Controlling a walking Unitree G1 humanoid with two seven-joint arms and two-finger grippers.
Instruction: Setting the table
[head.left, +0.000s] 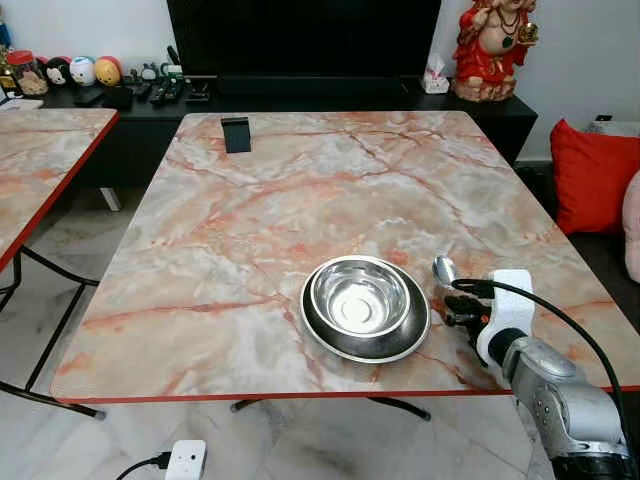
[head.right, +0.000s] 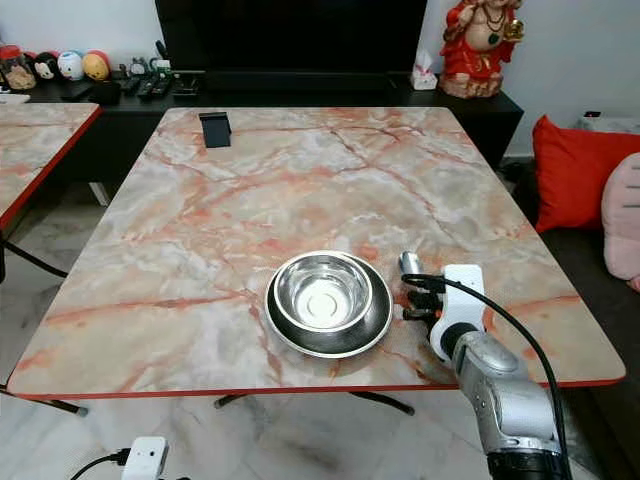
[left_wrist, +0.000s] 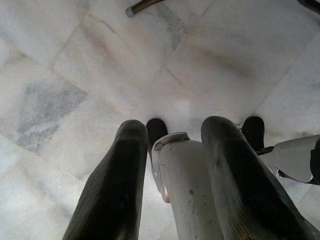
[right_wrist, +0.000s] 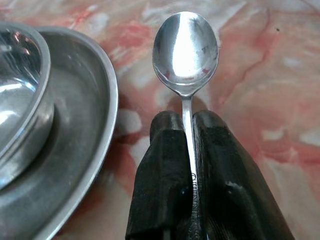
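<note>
right gripper (right_wrist: 186, 150) clamped on spoon (right_wrist: 185, 50) handle, lower right of head frame, just beside plate (head.left: 322, 335) and bowl (head.left: 360, 297) | spoon light, stiff, slick steel; mid-handle pinch seems best | left gripper (left_wrist: 172, 165) open, idle above floor (left_wrist: 75, 65)

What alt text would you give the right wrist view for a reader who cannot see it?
The right gripper has its two black fingers shut on the handle of a steel spoon, its bowl pointing away over a pink marbled table. Beside the spoon sits a steel plate with a steel bowl standing on it.
</note>
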